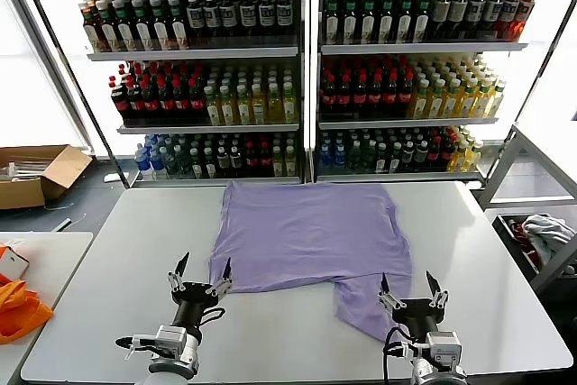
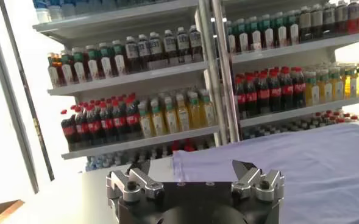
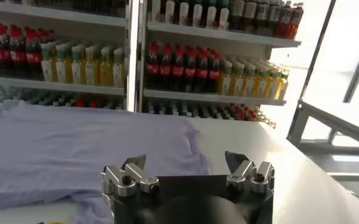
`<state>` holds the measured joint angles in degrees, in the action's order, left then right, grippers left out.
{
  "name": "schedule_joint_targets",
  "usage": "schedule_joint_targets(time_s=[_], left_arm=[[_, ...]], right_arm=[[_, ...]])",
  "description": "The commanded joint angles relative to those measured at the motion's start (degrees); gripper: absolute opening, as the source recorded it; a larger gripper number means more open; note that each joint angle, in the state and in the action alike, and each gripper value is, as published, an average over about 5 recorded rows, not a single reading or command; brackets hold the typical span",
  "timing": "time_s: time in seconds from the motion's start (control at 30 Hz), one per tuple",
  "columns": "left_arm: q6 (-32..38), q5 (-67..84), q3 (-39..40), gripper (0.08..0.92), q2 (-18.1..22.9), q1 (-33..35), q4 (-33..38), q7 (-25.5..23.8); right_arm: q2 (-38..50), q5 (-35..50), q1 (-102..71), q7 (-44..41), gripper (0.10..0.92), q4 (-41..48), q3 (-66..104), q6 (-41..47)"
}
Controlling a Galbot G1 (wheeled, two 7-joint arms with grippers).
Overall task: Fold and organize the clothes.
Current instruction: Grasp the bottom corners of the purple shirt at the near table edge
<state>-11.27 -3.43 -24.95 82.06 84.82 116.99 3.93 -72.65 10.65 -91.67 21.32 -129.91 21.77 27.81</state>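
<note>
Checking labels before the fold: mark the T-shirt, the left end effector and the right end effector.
T-shirt (image 1: 306, 232): head view, middle of the flat lavender cloth.
Left end effector (image 1: 202, 275): head view, midway between its open fingertips.
Right end effector (image 1: 408, 288): head view, midway between its open fingertips.

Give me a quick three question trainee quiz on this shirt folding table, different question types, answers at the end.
1. True or false: the left pincer grips the lavender T-shirt.
2. Multiple choice: the part of the shirt trailing toward the robot lies nearest the: A) left pincer B) right pincer C) cardboard box.
3. Fill in: behind the table stand shelves of ____.

Key: 1 false, both pincers are open and empty; 2 B; 3 bottles.
</note>
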Motion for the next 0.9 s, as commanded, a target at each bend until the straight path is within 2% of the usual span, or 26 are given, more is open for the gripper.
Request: schedule_joint_targets(time_s=[0.03,0.23,0.57,0.9], left_arm=[[-5.14,0.01,0.97,0.823,-0.56,-0.54,-1.95,0.25],[-9.89,-1.2,1.9,0.822,-1.36,-0.44,-2.21,-0.92],[-13.75,3.39,1.1,0.822,-2.35,-1.89,-3.04,-1.01],[-14.97,8.63,0.45,0.823,-2.49,-3.12,-3.38,-0.41]], right_arm=[[1.22,4.43,-0.63,2.49,0.823,0.34,-0.64,1.25],[0.83,6.2,-2.17,4.73,0.823,0.35,-0.89,1.54],[-0.22,5.97,-3.59,6.92,0.823,1.07,-1.67,1.19],[-1.76,4.24,-3.5,6.85,0.823,2.19,-3.31,1.44]])
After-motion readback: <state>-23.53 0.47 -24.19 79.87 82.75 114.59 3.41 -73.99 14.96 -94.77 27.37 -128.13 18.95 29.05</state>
